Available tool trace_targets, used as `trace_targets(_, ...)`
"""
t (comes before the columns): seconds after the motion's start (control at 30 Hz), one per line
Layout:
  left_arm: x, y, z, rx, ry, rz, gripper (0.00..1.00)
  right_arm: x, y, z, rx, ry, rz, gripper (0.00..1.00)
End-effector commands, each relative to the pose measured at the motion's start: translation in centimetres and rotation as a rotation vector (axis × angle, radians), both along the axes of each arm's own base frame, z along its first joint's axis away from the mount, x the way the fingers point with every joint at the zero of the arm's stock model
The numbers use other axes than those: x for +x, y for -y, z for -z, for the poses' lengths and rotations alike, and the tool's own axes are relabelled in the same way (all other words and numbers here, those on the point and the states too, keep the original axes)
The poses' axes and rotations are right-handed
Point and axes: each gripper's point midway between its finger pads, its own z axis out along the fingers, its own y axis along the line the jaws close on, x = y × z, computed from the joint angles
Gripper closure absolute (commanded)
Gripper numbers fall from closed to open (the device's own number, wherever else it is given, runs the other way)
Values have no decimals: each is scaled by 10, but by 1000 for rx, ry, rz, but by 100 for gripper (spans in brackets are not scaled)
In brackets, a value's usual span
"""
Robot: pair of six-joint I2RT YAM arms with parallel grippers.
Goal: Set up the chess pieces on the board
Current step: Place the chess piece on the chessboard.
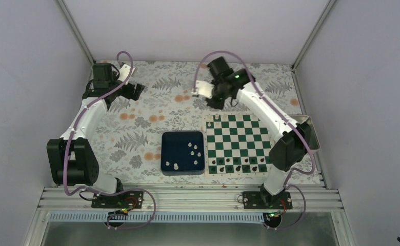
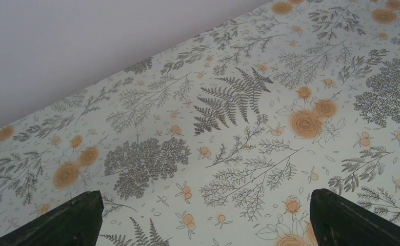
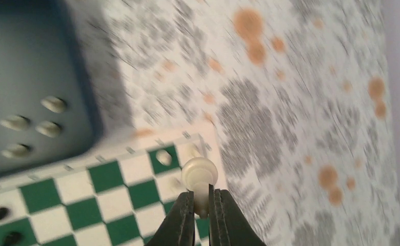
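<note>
My right gripper [image 3: 201, 199] is shut on a white chess piece [image 3: 199, 173], whose round base faces the camera; the view is blurred. It hangs over the far left corner of the green and white board [image 3: 105, 177], where three white pieces [image 3: 163, 156] stand. In the top view that gripper [image 1: 216, 100] sits just beyond the board [image 1: 239, 138]. More white chess pieces [image 1: 193, 148] lie in the dark blue tray [image 1: 180, 141]. My left gripper [image 2: 203, 205] is open and empty over the floral cloth at the back left [image 1: 130, 92].
Small black pieces [image 1: 234, 165] fill the board's two nearest rows. The blue tray [image 3: 23, 61] lies directly left of the board. A metal tray's edge [image 1: 311, 134] shows behind the right arm's elbow. White walls enclose the table at the back and sides.
</note>
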Motion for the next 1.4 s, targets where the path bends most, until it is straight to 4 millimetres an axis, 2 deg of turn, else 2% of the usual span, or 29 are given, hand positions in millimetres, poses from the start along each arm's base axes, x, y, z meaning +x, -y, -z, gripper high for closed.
trace_targets(0.0,0,-1,-9,4,29,5,0,35,59,1,-18,-13,104,94)
trace_targets(0.1,0,-1,-10,5,32,5,0,52,93,16,-14,-46,177,94)
trace_targets(0.23,0,-1,-9,4,31,5,0,65,130,42,-12,-101,257,93)
trace_targets(0.43,0,-1,-8,4,26,6,0,70,171,87,-23,-187,348,93)
trace_targets(0.63,1,-1,-8,4,26,6,0,70,205,117,-40,-234,415,92)
trace_targets(0.8,1,-1,-6,3,23,4,0,67,222,134,-49,-271,445,92)
trace_targets(1.07,1,-2,-6,5,23,4,0,66,234,167,-60,-332,467,92)
trace_targets(1.37,1,-2,-6,6,22,3,0,68,232,183,-44,-360,463,92)
